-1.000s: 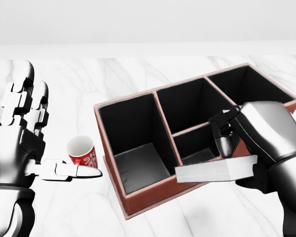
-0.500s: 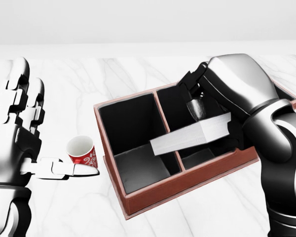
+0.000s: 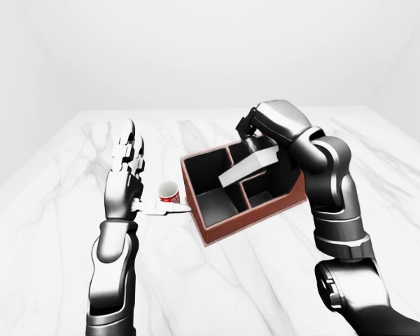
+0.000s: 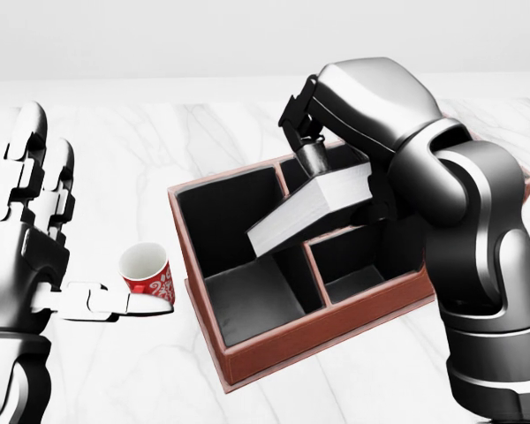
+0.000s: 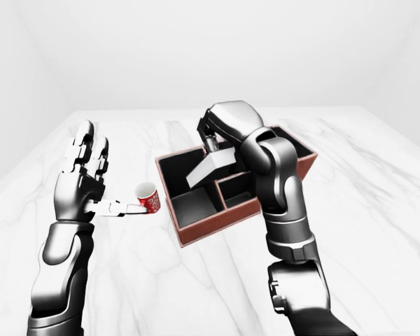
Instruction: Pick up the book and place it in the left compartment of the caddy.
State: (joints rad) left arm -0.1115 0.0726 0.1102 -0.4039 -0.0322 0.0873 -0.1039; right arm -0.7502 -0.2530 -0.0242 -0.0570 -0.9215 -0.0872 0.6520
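Note:
The book (image 4: 314, 215) has white page edges and hangs tilted, its lower end dipping over the left compartment of the red-brown caddy (image 4: 291, 343). My right hand (image 4: 316, 150) is shut on the book's upper end, above the caddy's middle divider. The caddy has black lining and several compartments; the left one (image 4: 234, 256) is the largest and holds nothing. My left hand (image 4: 49, 230) stands open and upright at the left of the head view, apart from the caddy, thumb pointing toward a cup.
A red cup (image 4: 147, 270) with a white inside stands on the white marble table (image 4: 159, 150) just left of the caddy, by my left thumb. My right forearm (image 4: 477, 265) crosses over the caddy's right side.
My right hand has carried the book up and leftward, from the caddy's lower right edge to above the divider, tilting it down toward the left compartment. The left hand has barely moved.

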